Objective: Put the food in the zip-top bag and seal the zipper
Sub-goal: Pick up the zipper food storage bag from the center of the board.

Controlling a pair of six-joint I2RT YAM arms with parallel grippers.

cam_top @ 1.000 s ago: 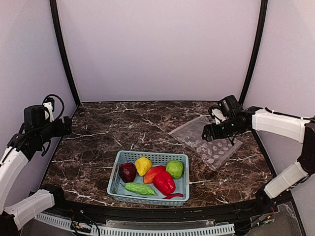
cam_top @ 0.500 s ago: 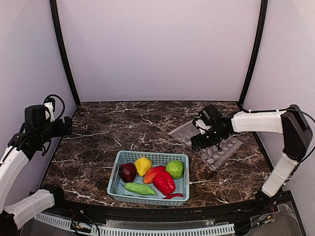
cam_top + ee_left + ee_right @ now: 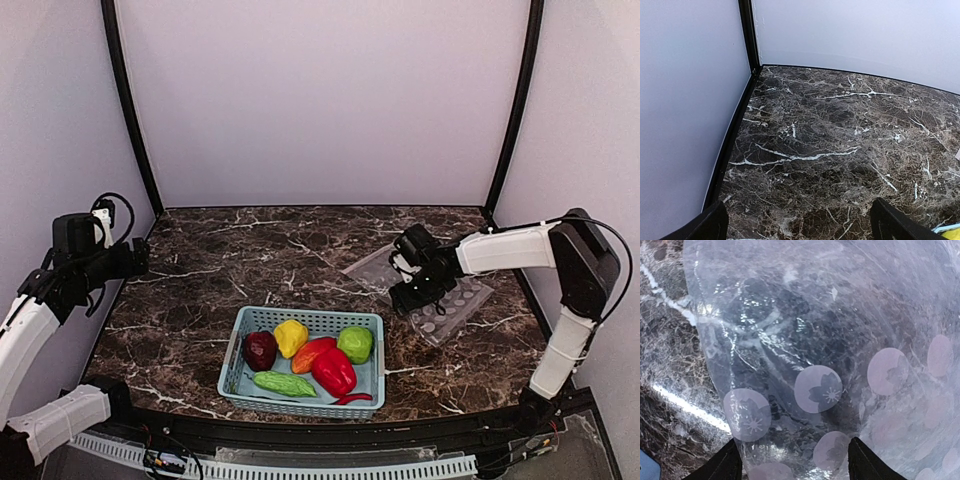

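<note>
The zip-top bag [image 3: 455, 305], clear with white dots, lies flat on the marble at the right. My right gripper [image 3: 410, 298] is open and hovers low over the bag's left part. In the right wrist view the bag [image 3: 820, 340] fills most of the frame, and the gripper [image 3: 795, 466] has its two dark fingertips [image 3: 722, 466] spread over the plastic. I cannot make out the zipper. The food lies in the basket: dark red [image 3: 260, 350], yellow [image 3: 290, 337], orange [image 3: 312, 352], lime-green [image 3: 354, 343] and red pepper [image 3: 334, 371], cucumber [image 3: 284, 383] and chilli [image 3: 352, 399]. My left gripper [image 3: 135, 258] is open and empty at the far left; it also shows in the left wrist view [image 3: 802, 231].
The light blue lattice basket [image 3: 300, 313] stands at the front centre of the marble table. White walls with black corner posts [image 3: 130, 110] close in the left, back and right sides. The left wall is close to my left gripper.
My right gripper has moved left and down over the bag's left part. The left arm has hardly moved.
</note>
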